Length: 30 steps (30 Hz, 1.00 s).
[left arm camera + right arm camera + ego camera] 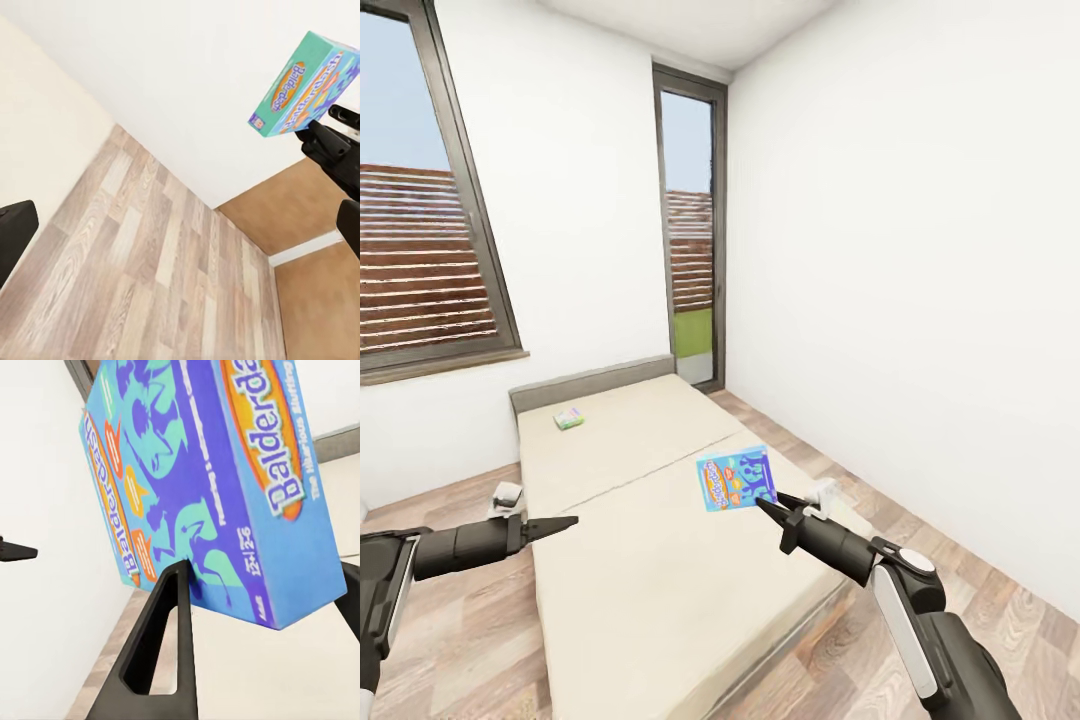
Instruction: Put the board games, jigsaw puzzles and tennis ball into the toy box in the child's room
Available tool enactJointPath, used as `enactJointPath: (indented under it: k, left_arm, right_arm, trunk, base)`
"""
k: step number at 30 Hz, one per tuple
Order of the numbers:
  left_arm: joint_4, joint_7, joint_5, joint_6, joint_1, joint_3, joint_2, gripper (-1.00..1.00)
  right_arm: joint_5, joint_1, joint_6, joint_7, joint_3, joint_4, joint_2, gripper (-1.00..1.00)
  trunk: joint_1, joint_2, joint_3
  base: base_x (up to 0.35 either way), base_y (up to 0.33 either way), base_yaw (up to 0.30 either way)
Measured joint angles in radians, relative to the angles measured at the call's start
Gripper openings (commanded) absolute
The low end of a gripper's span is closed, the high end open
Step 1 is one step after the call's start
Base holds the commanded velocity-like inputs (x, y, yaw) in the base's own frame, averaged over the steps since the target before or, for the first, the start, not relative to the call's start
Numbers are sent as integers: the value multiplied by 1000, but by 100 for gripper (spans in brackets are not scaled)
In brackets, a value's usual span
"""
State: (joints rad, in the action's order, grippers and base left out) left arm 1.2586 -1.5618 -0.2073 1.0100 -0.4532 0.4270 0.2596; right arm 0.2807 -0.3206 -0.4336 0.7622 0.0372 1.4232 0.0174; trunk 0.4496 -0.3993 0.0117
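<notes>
A blue and orange board game (737, 478) hangs upright over the near mattress of the bed (640, 590), with my right gripper (768, 503) shut on its lower edge. The right wrist view shows its cover (225, 480) close up between the fingers (161, 645). In the left wrist view the same box (300, 82) shows against the white wall, held by the right gripper (319, 135). A pale green board game (568, 417) lies on the far mattress near the headboard. My left gripper (563, 523) hovers open over the bed's left edge. The table and toy box are out of view.
A grey headboard (590, 383) backs onto the wall beside a dark-framed window (420, 250). A tall narrow window (692, 230) stands in the far corner. Wood plank floor (980, 600) runs along both sides of the bed, with a white wall close on the right.
</notes>
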Motion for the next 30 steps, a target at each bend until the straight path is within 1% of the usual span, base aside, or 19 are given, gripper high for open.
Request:
enactJointPath:
  k: [5,9,13,16,19,24,30]
  left_arm:
    - [0,0,0,0,0,0,-1,100]
    - [0,0,0,0,0,0,-4,100]
    - [0,0,-1,0,0,0,-15,100]
    - [0,0,-1,0,0,0,-18,100]
    - [1,0,-2,0,0,0,-19,100]
    - [1,0,-2,0,0,0,-20,100]
    - [1,0,-2,0,0,0,-20,100]
  right_arm:
    - [-2,0,-15,-2,5,-2,-1,-100]
    - [-4,0,-80,-3,1,-2,-1,-100]
    - [-2,0,-110,-4,-1,-2,-1,-100]
    - [-2,0,-132,-6,-2,-1,-1,-100]
    - [-2,0,-139,-12,-3,0,-1,-100]
    - [-1,0,-143,-45,-3,-1,-1,-100]
    - [0,0,-141,-54,-2,-4,-1,-100]
  trunk:
    - [0,0,2]
    - [0,0,2]
    - [0,0,0]
    - [0,0,-1]
    - [0,0,-3]
    - [0,0,-6]
    - [0,0,-9]
  base:
    - [-41,-299,280]
    - [-78,-299,287]
    - [-92,-299,287]
    - [-118,-293,285]
    - [-126,-290,283]
    - [-115,-290,282]
    - [-96,-290,282]
